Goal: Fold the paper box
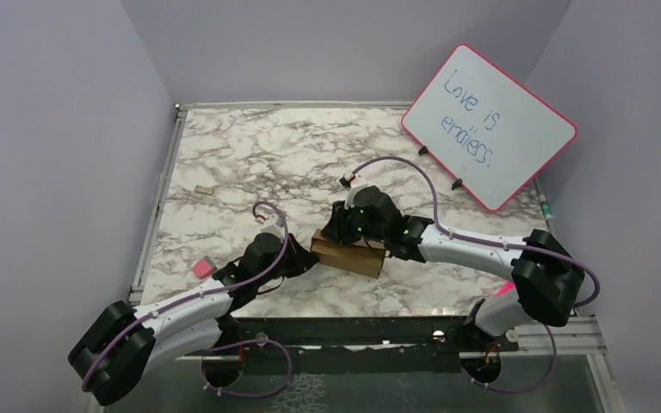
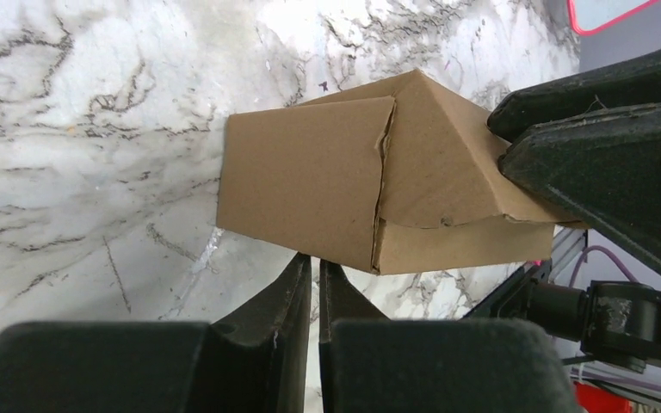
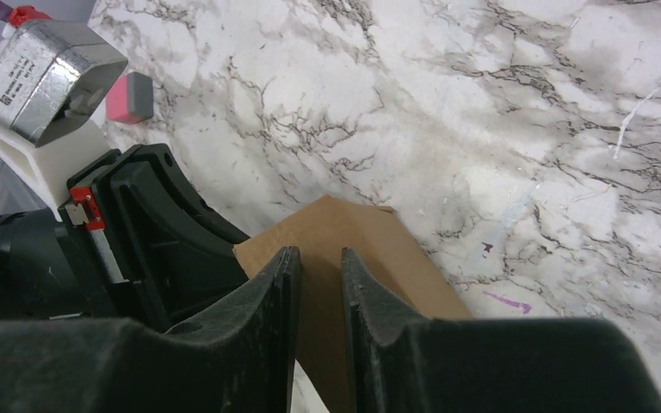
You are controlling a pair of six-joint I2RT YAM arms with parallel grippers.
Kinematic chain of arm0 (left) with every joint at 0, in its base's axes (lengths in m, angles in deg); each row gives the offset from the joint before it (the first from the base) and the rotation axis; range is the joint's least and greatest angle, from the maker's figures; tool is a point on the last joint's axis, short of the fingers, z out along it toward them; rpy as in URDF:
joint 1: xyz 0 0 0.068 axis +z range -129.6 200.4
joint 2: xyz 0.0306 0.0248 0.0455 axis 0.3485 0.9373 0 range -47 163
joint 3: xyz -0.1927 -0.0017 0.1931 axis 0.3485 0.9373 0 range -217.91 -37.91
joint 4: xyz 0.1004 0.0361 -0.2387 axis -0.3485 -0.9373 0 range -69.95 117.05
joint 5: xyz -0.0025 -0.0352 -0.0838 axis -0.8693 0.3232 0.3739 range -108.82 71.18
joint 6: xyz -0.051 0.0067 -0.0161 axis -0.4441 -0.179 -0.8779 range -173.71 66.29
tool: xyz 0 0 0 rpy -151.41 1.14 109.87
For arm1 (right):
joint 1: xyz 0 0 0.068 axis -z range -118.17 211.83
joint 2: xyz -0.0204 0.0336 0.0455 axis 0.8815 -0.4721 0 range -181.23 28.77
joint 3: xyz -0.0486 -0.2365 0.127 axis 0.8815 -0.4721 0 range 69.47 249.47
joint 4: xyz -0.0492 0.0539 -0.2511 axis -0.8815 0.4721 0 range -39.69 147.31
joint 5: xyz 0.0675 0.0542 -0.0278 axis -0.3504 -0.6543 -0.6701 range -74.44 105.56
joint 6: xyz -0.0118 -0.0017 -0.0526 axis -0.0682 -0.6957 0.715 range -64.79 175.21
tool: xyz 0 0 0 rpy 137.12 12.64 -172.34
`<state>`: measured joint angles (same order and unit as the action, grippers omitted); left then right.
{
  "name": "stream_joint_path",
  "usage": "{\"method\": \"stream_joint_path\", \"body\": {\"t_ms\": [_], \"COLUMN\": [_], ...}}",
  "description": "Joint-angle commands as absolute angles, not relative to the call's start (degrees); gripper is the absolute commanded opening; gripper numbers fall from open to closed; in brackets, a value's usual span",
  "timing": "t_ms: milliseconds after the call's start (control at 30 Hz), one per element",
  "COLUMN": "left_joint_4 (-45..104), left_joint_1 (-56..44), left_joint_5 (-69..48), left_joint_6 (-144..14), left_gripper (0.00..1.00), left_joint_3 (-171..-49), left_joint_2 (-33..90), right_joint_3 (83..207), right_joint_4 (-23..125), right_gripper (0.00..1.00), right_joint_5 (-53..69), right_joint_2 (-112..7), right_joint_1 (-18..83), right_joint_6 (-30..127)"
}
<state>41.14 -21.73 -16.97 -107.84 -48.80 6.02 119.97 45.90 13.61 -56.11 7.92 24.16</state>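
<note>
The paper box [image 1: 349, 254] is a small oblong of brown cardboard lying on the marble table between my two arms. In the left wrist view the box [image 2: 310, 189] has one top flap raised into a ridge with a seam down its middle. My left gripper [image 2: 314, 262] is shut, and its fingertips touch the box's near lower edge with only marble showing between them. It sits at the box's left end [image 1: 305, 254]. My right gripper [image 3: 320, 254] rests on top of the cardboard [image 3: 370, 241] with a narrow gap between its jaws and nothing pinched in it. Its fingers [image 2: 568, 146] press near the flap's left end.
A pink-framed whiteboard [image 1: 489, 126] leans at the back right. A pink eraser [image 1: 203, 268] lies left of my left arm, and a small tan scrap [image 1: 204, 189] lies further back on the left. Grey walls close in the table's sides.
</note>
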Motion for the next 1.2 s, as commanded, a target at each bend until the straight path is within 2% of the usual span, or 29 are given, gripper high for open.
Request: {"method": "stream_joint_path", "body": {"t_ms": [0, 433, 733, 967, 1167], "left_joint_4": [44.8, 46.8, 46.9, 41.9, 32.7], "left_joint_1": [-21.5, -17.8, -12.8, -12.9, -13.2], "left_joint_5": [-22.6, -25.4, -24.1, -19.0, -14.5], "left_joint_6": [-105.0, -99.2, -93.1, -93.0, -93.5], "left_gripper": [0.08, 0.08, 0.11, 0.19, 0.23], "left_joint_3": [-52.3, -58.8, -63.4, -61.2, -57.8], "left_joint_2": [8.6, 17.3, 21.8, 17.1, 5.2], "right_joint_3": [117.9, 120.6, 129.6, 127.1, 120.7], "right_joint_4": [48.3, 48.0, 54.0, 58.7, 58.7], "right_gripper": [0.28, 0.29, 0.31, 0.36, 0.36], "right_joint_5": [15.0, 18.8, 26.5, 32.7, 23.0], "right_joint_2": [-57.4, -62.4, -63.9, -54.5, -44.9], "right_joint_1": [6.8, 6.8, 6.9, 6.9, 6.9], "right_joint_6": [27.8, 32.7, 34.4, 32.0, 31.5]}}
